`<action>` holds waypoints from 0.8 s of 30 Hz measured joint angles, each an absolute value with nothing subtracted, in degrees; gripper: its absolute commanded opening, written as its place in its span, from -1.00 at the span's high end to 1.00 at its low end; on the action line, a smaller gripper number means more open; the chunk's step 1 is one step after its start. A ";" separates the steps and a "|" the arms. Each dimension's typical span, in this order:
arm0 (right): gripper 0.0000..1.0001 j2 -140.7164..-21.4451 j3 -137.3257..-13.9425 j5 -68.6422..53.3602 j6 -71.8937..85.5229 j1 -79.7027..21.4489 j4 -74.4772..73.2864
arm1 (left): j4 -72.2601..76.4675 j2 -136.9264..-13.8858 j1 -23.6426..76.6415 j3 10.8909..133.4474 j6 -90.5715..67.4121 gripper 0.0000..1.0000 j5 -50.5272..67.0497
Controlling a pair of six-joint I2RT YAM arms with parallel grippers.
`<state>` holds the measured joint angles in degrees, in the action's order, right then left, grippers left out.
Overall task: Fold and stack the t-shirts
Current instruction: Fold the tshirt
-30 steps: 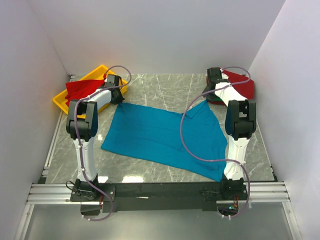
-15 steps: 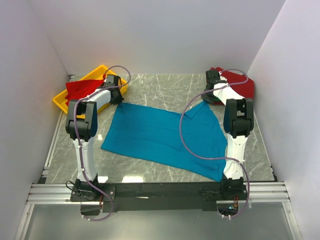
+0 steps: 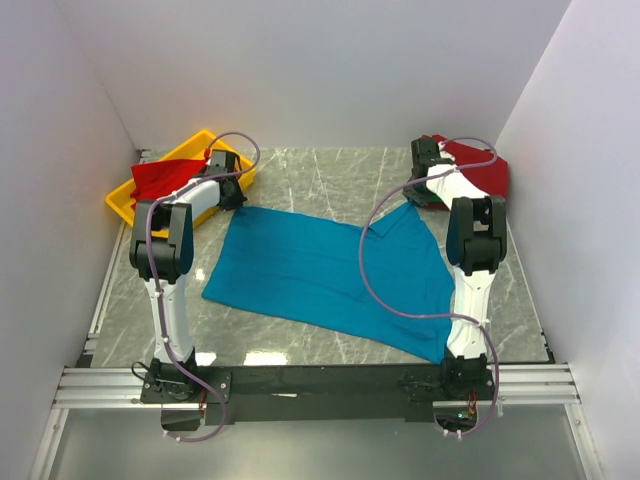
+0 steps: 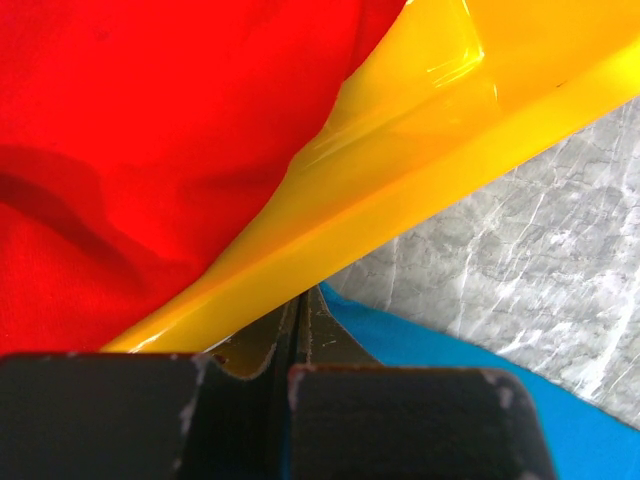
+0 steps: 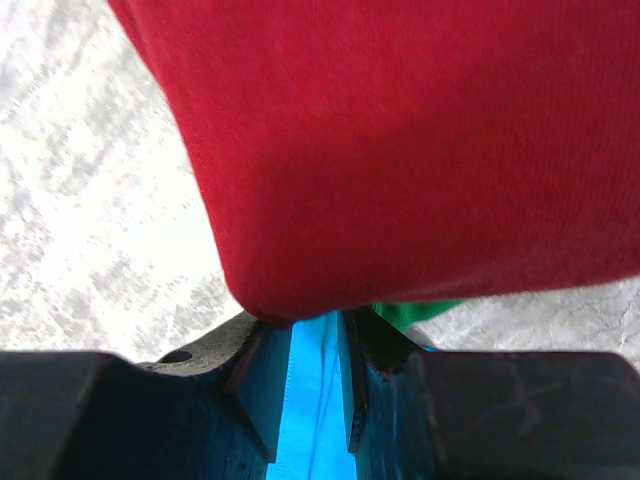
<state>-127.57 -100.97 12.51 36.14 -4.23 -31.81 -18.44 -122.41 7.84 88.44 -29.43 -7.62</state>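
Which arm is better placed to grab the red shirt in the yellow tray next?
Left. The left gripper sits right beside the yellow tray holding the red shirt, though it's pinching the blue shirt. The right gripper is far across the table.

Marble table (image 3: 330,170): teal shirt (image 3: 300,265); yellow tray (image 3: 122,208)

A grey marble-patterned worktop (image 3: 330,172) with white veins fills a small booth. Plain white panels close it in: a back wall (image 3: 320,70), a left wall (image 3: 50,180) and a right wall (image 3: 590,180). Silver aluminium rails (image 3: 545,385) run along the near edge, and a thinner one lines the left edge. The light is soft and even, with pale glare on the stone.
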 measured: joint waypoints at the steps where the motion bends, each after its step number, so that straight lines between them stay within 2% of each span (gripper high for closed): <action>1: 0.45 -127.83 -101.56 12.56 36.14 -4.23 -32.08 | -18.41 -122.41 7.84 88.44 -29.43 0.99 -7.57; 6: 0.70 -128.07 -102.69 12.67 36.18 -4.23 -33.01 | -18.41 -122.39 7.84 88.44 -29.43 0.99 -7.49; 16: 1.00 -128.09 -102.72 12.34 35.97 -4.23 -33.12 | -18.41 -122.39 7.79 88.44 -29.41 0.99 -7.33; 24: 1.00 -127.48 -101.19 10.87 34.57 -4.23 -32.14 | -18.44 -122.37 7.79 88.44 -29.21 0.99 -7.33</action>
